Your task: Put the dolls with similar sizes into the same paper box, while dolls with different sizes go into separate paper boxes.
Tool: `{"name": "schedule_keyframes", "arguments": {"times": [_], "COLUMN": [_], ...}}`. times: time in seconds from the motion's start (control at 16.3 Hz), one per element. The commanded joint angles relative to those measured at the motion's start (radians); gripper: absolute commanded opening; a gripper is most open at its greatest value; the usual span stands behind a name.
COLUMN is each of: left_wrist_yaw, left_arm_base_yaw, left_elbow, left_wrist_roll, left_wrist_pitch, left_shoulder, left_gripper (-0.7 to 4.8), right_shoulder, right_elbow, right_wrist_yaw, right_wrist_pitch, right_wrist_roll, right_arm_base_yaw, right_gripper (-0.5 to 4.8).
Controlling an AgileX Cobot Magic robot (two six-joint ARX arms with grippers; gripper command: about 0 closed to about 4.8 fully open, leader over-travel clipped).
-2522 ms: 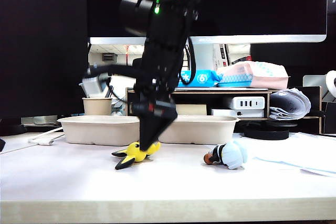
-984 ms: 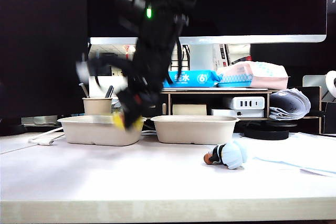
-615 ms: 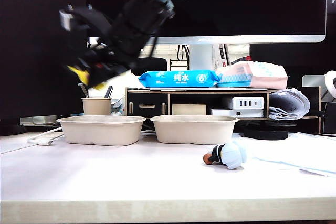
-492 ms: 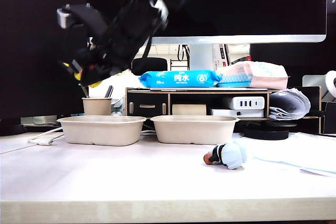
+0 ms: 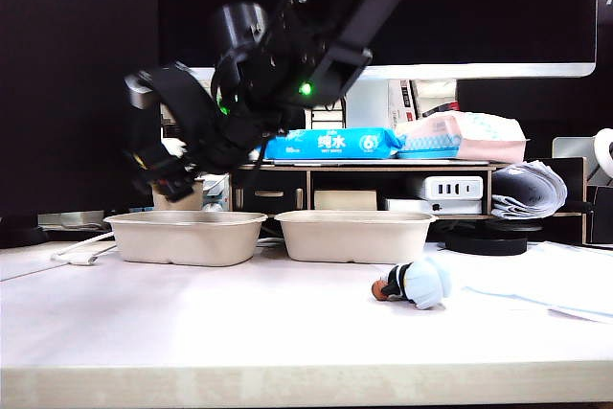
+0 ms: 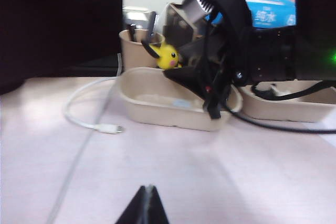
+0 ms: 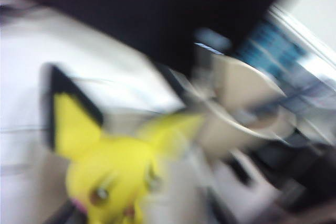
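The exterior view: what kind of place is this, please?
Probably an office desk used as a robot test bench. A large silver-edged computer monitor stands at the back, above a wooden desk shelf holding a white charging hub; a small beige pen cup stands nearby.

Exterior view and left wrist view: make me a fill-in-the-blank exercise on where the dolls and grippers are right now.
1. The right gripper hangs over the paper box on the exterior view's ____ side.
2. The pale-blue-and-white doll lies on the ____, outside both boxes.
3. The doll at the right gripper is ____ with black-tipped ears.
4. The left gripper, low in front of the boxes, is ____.
Missing words: left; table; yellow; shut.
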Motion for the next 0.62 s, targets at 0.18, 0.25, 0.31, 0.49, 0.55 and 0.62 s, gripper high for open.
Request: {"name": "schedule_keyframes", "arguments": {"times": [0.18, 0.25, 0.31, 0.49, 0.55, 0.62], "left_wrist_yaw": [0.004, 0.005, 0.005, 0.004, 0.004, 0.004], "left_arm_base_yaw": [0.000, -0.001, -0.002, -0.076, -0.117, -0.166], "left_elbow": [0.001, 0.001, 0.001, 0.001, 0.001, 0.001], "left_wrist_roll": [0.000, 0.000, 0.000, 0.000, 0.000, 0.000], "left_wrist_pitch": [0.006, 0.006, 0.005, -0.018, -0.020, -0.018], "left_shoulder": [0.043, 0.100, 0.150, 0.238, 0.238, 0.239], "left_gripper": [-0.05, -0.05, -0.05, -0.05, -0.05, -0.05], "right_shoulder": [-0.113, -0.182, -0.230, -0.387, -0.410, -0.428], "right_elbow": [0.010, 0.010, 0.010, 0.010, 0.010, 0.010], "right_wrist_yaw": [0.135, 0.135, 0.134, 0.138, 0.174, 0.177], "right_wrist_pitch": [-0.058, -0.188, -0.299, -0.764, -0.879, -1.033], "right_wrist_roll": [0.008, 0.036, 0.076, 0.117, 0.141, 0.143], "right_arm_base_yaw": [0.007, 0.008, 0.008, 0.005, 0.003, -0.005], "right_gripper": [2.52, 2.52, 2.52, 2.12, 2.11, 2.11]}}
